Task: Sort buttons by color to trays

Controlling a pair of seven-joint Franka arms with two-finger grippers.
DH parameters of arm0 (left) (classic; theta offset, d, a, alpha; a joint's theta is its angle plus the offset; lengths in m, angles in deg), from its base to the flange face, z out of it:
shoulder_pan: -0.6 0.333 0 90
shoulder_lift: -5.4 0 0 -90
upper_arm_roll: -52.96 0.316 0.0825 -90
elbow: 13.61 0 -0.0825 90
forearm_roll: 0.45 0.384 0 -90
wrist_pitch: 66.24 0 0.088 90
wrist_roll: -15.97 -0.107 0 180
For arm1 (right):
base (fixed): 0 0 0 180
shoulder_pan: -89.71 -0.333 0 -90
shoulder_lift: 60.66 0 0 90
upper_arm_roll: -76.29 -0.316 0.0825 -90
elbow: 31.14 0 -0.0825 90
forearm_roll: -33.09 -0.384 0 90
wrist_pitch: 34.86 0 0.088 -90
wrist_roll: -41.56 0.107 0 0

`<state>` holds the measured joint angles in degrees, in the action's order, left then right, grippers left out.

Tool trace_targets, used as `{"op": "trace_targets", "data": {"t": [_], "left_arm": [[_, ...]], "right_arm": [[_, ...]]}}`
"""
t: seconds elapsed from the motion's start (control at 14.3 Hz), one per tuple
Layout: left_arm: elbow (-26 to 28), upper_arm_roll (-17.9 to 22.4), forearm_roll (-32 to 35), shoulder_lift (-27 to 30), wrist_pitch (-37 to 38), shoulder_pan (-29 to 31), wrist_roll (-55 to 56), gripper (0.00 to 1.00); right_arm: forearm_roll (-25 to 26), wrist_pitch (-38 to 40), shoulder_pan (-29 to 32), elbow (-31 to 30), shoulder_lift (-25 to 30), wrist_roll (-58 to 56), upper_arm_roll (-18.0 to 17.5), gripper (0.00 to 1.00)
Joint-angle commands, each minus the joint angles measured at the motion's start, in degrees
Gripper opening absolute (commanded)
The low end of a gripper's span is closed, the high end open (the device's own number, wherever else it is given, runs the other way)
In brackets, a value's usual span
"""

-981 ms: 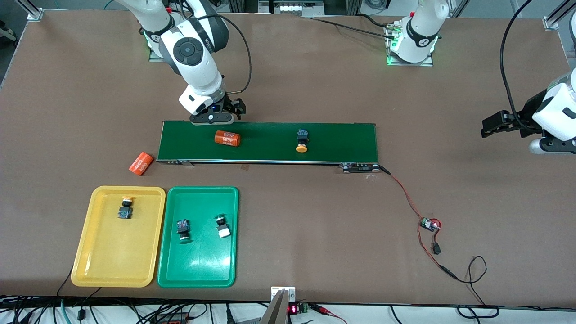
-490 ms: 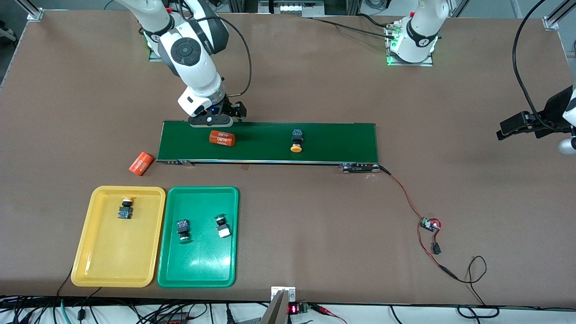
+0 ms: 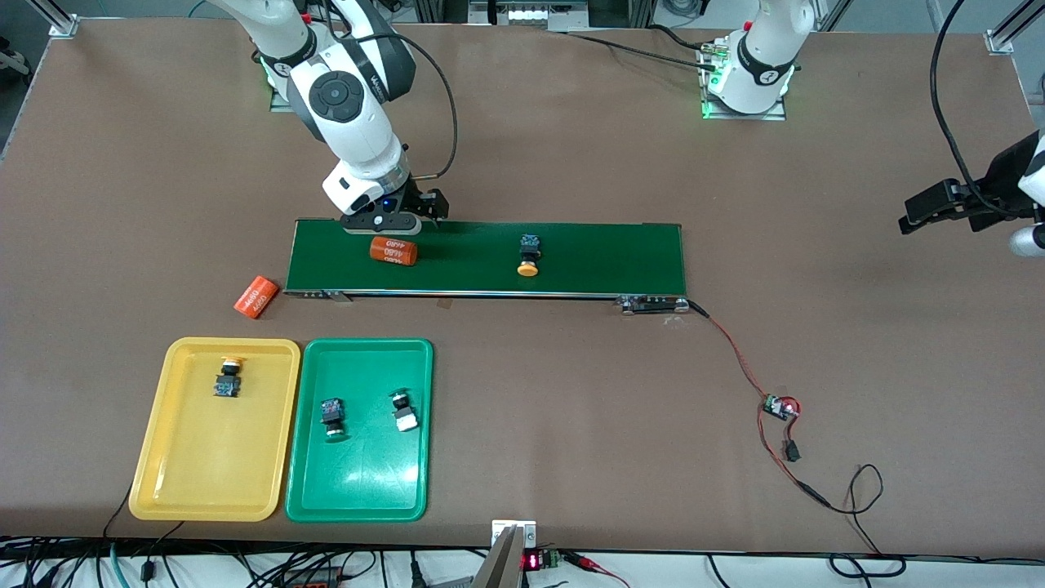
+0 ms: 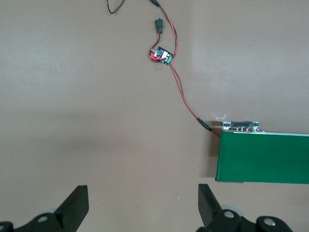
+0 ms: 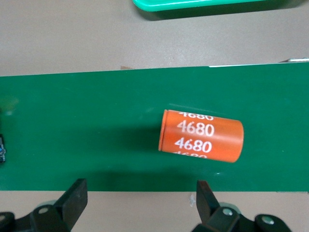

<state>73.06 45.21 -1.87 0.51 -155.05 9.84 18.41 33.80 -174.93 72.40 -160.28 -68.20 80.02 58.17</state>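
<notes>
A yellow-capped button (image 3: 528, 255) lies on the dark-green belt (image 3: 604, 257); its edge shows in the right wrist view (image 5: 2, 147). Another yellow-capped button (image 3: 228, 376) sits in the yellow tray (image 3: 204, 465). Two buttons (image 3: 331, 416) (image 3: 402, 411) lie in the green tray (image 3: 359, 482), whose rim (image 5: 207, 4) shows in the right wrist view. My right gripper (image 3: 384, 220) (image 5: 140, 195) is open and empty over the belt's edge nearest the robots, beside an orange cylinder (image 3: 393, 251) (image 5: 201, 136). My left gripper (image 3: 913, 216) (image 4: 143, 200) hangs open and empty over bare table at the left arm's end.
A second orange cylinder (image 3: 256, 296) lies on the table off the belt's end, toward the right arm's side. A small circuit board (image 3: 780, 407) (image 4: 161, 55) with red wires runs to the belt's other end (image 4: 263, 157). Cables hang along the table's front edge.
The orange cylinder and the yellow-capped button have travelled along the belt toward the right arm's end. The left arm has drawn back toward its end of the table. The right gripper barely moved.
</notes>
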Motion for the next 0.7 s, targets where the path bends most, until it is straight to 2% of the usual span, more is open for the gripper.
{"op": "trace_targets", "data": {"t": [0.0,0.42,0.63], "left_arm": [[1.2,-0.5,-0.1,1.4,0.0,0.7,-1.4,1.0],[1.4,0.4,-0.1,1.2,-0.9,1.7,-1.4,1.0],[1.3,-0.4,0.0,1.3,-0.8,1.9,-1.4,1.0]], "right_arm": [[1.1,0.2,0.3,1.5,-1.1,1.3,-0.2,1.0],[1.1,0.1,0.3,1.6,-1.8,1.4,-0.1,1.0],[1.1,0.1,0.4,1.7,-2.5,1.5,-0.1,1.0]]}}
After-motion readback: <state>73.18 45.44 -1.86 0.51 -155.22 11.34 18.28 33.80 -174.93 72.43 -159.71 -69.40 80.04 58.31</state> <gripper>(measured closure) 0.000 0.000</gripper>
